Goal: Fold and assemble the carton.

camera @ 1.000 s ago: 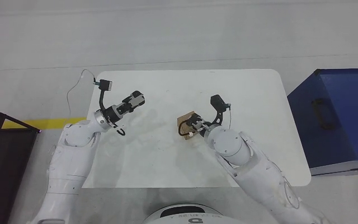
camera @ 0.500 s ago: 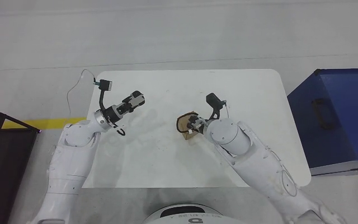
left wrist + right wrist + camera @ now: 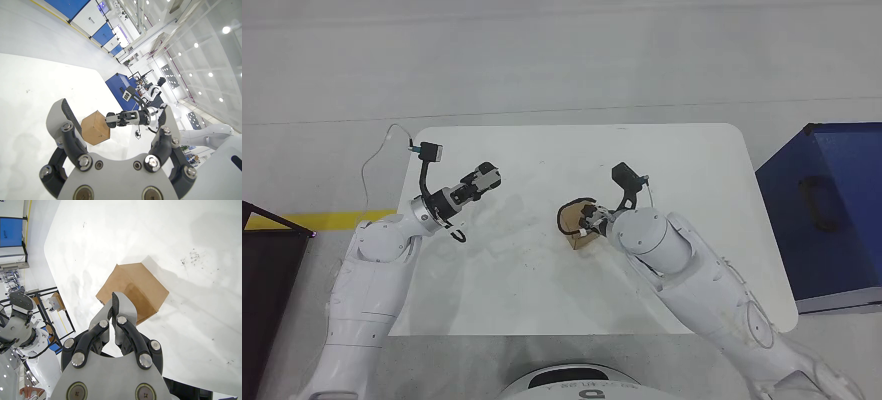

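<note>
At carton (image 3: 143, 285), closed right end effector (image 3: 113, 301)

We find open passage over table (image 3: 522, 270) between left gripper (image 3: 492, 178) and carton (image 3: 570, 216); right gripper (image 3: 588, 220) blocks carton's right side.

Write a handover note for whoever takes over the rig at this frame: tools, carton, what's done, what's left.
Left tool: open and empty, above the left part of the table, well apart from the carton.
Right tool: shut, tips against the carton; no cardboard shows between its pads.
Carton: stands near the table's middle as a box; the faces in view are closed.
Done: the body is folded into a box.
Left: the side under the right tool is hidden, so check the flaps there and tuck or press them if they are loose.
</note>
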